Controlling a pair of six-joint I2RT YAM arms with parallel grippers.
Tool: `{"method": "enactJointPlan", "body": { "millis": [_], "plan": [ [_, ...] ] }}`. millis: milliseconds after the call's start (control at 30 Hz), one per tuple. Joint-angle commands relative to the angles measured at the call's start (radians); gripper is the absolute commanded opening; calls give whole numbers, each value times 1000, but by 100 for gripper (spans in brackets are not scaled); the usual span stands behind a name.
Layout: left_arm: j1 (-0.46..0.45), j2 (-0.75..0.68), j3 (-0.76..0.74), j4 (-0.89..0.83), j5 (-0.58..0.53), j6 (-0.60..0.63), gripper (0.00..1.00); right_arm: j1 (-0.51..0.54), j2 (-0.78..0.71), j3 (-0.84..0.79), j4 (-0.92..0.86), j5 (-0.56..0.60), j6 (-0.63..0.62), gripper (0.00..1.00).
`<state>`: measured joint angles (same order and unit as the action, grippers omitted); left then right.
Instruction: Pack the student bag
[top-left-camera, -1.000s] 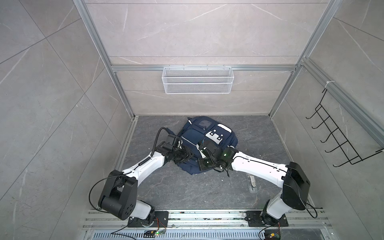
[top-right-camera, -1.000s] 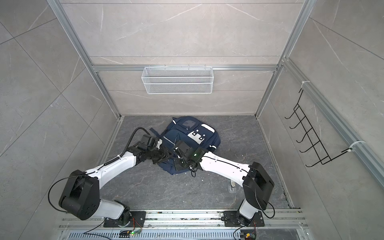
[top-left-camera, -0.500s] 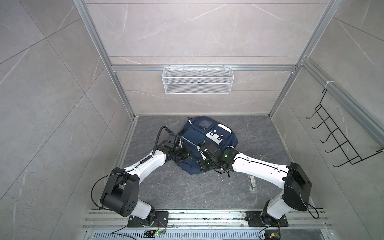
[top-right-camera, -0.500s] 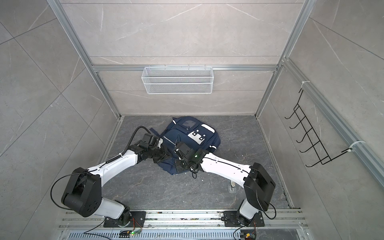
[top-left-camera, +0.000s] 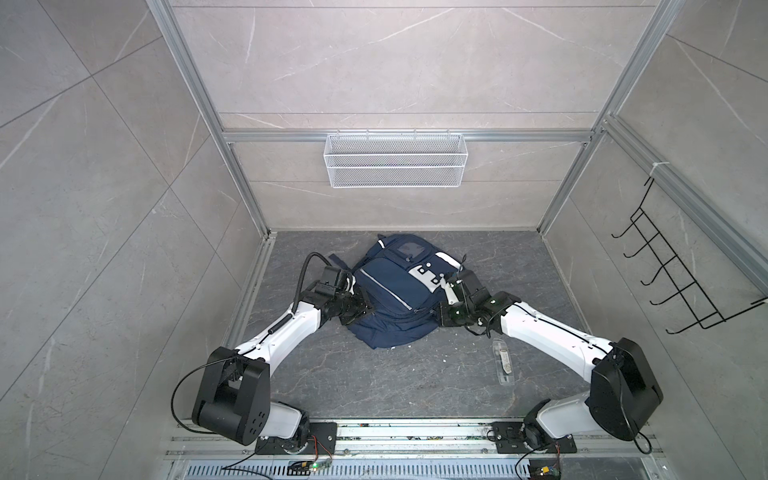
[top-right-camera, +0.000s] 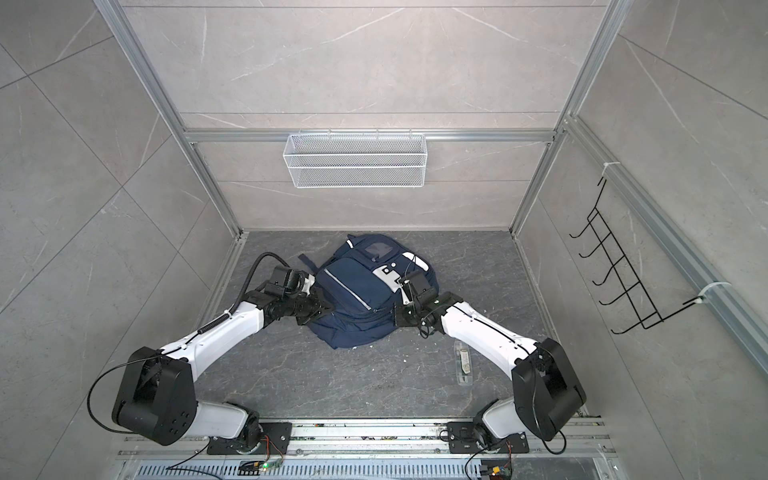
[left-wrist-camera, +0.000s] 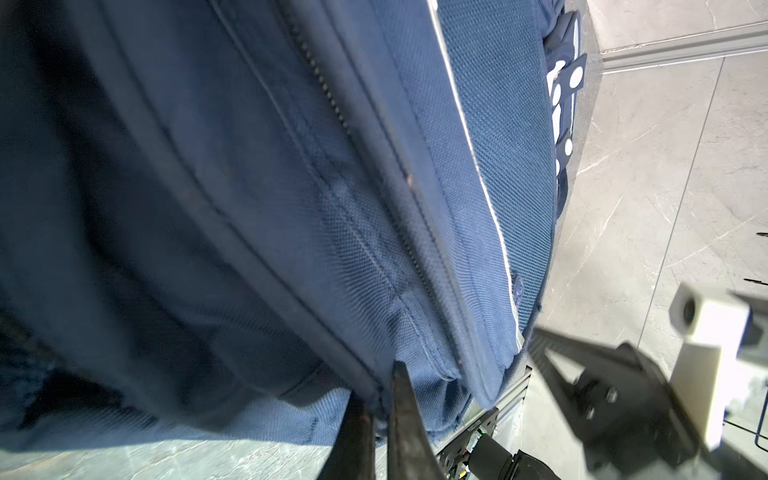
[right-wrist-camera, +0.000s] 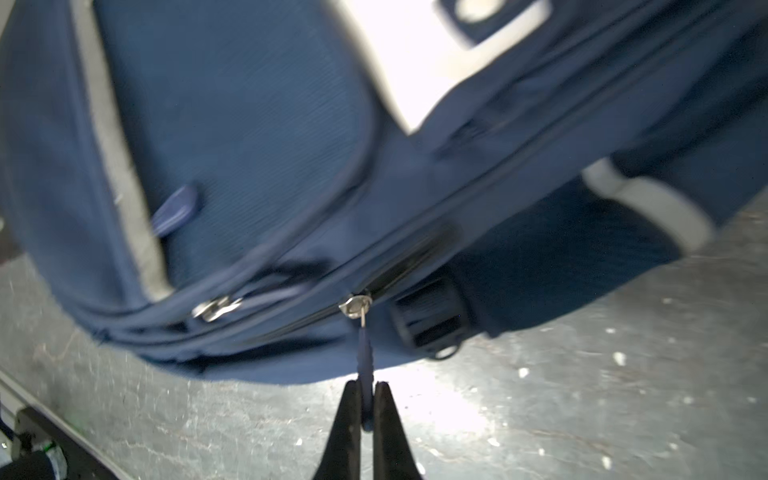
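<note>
Inspection of the packing station, as observed from above.

The student bag (top-left-camera: 395, 291) lay front-up on the grey surface (top-left-camera: 374, 386), toward the far middle, between the two arms. Its window pocket pointed to the far wall and its rounded end to the near side.

The left hand (left-wrist-camera: 376, 382) was closed on a ridge of piped seam at the bag's left near edge, with fabric pinched between the fingers. The right hand (right-wrist-camera: 366, 386) was closed on the blue zip pull (right-wrist-camera: 365, 345), which hung from a silver slider (right-wrist-camera: 354, 305) on the bag's right near side. A dark gap showed along the zip beside that slider, so I judged the compartment partly open. Its contents could not be seen.

Handling assessment:
- The bag was soft woven cloth and sagged where unsupported. It would fold and drag rather than slide as one piece.
- It looked slack and only moderately filled, so I took it to be light.
- The cloth offered fair friction. The thin pull tab was the weak point and could slip or twist under a sideways tug.
- Sound places to take hold were the piped seams, the straps and the pull tabs. The broad panels gave nothing to pinch.

A clear oblong case (top-left-camera: 503, 361) lay well apart on the near right.
</note>
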<state>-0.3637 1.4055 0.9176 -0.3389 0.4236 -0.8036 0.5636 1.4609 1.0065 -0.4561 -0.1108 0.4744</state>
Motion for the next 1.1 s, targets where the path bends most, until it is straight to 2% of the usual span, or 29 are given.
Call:
{"method": "enactJointPlan", "body": {
  "millis": [0, 200, 333, 500, 667, 733, 800, 867, 967, 1067],
  "plan": [
    [28, -60, -9, -33, -38, 40, 0, -91, 39, -3, -45, 36, 0, 0],
    [32, -88, -25, -51, -46, 45, 0, -190, 109, 63, -31, 41, 13, 0],
    [38, -108, -36, -62, -57, 52, 0, -209, 141, 89, -34, 25, 5, 0],
    [40, -100, -49, -51, -52, 50, 0, -208, 98, 39, -3, -43, 15, 0],
    [40, -66, -57, -18, -32, 44, 0, -209, 39, -12, -9, -45, 9, 0],
    [40, -50, -52, -12, -29, 44, 0, -207, 17, -23, -18, -47, -9, 12],
    [40, -39, -48, -6, -27, 44, 0, -197, -23, -47, -1, -67, -36, 31],
    [40, -30, -47, -1, -28, 43, 0, -183, -59, -70, 21, -80, -43, 41],
    [39, -20, -46, 6, -26, 38, 0, -156, -87, -86, 43, -95, -42, 48],
    [39, -16, -50, 12, -27, 35, 0, -120, -93, -84, 66, -98, -40, 50]
  ]
}}
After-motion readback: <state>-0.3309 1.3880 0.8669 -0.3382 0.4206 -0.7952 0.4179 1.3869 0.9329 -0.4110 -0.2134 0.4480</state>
